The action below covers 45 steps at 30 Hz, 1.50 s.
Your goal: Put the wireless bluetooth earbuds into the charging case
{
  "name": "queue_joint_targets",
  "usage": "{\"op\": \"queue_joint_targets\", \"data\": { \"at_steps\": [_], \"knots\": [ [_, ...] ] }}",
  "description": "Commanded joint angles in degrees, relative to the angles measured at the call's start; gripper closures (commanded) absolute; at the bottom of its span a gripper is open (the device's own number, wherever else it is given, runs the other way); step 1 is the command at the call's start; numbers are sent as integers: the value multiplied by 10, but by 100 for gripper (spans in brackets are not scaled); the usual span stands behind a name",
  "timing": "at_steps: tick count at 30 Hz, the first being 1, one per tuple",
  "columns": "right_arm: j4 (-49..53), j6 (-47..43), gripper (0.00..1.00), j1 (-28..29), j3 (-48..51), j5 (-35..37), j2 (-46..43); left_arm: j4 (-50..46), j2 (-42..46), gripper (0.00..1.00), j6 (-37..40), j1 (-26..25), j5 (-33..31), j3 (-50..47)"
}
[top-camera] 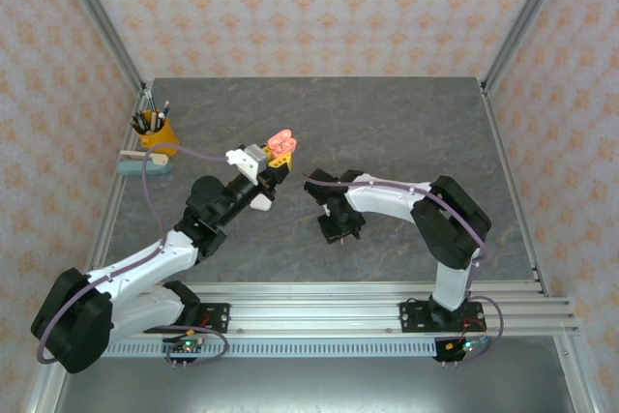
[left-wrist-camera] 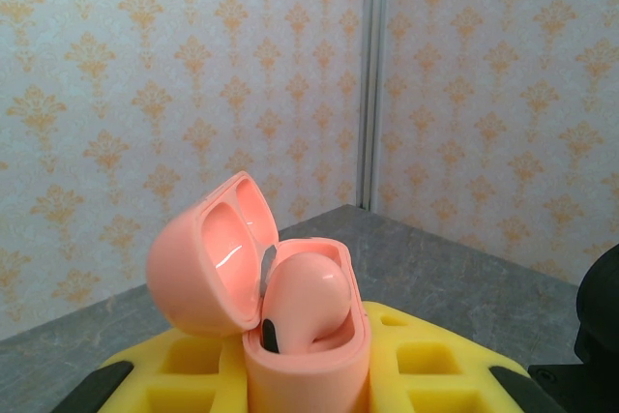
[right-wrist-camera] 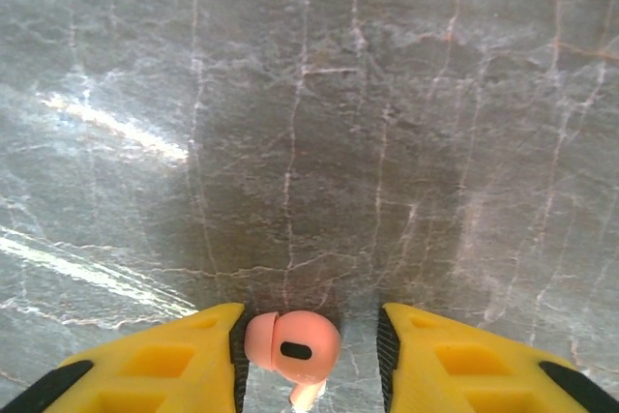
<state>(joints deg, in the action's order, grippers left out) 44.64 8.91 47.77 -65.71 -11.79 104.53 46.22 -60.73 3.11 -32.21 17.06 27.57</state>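
Coral case (left-wrist-camera: 308,367) open, earbud (left-wrist-camera: 309,292) inside, second earbud (right-wrist-camera: 290,343) between right jaws

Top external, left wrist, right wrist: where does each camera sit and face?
Top external: above and behind, looking down on the table; left arm, right arm, bases nearest.
Left wrist: looks level toward the wall corner; left fingers hold the open coral case, seated earbud inside.
Right wrist: looks straight down; right fingers flank the loose earbud on the table.
Shared: top and left wrist both see the coral case.
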Motion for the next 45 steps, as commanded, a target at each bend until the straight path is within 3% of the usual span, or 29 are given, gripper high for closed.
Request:
{"op": "queue_joint_targets", "data": {
  "at_steps": [1, 10, 21, 38, 45],
  "knots": [
    [16, -7, 61, 2, -2, 18, 16, 8, 8, 100, 11, 5, -11, 1],
    [16, -2, 73, 2, -1, 16, 4, 10, 7, 100, 10, 4, -10, 1],
    [13, 17, 81, 2, 12, 35, -35, 11, 4, 100, 8, 5, -9, 2],
    [2, 66, 84, -15, 54, 128, -173, 9, 3, 100, 8, 5, -8, 5],
    [13, 54, 84, -52, 4, 176, -269, -6, 8, 100, 8, 5, 5, 11]
  ]
}}
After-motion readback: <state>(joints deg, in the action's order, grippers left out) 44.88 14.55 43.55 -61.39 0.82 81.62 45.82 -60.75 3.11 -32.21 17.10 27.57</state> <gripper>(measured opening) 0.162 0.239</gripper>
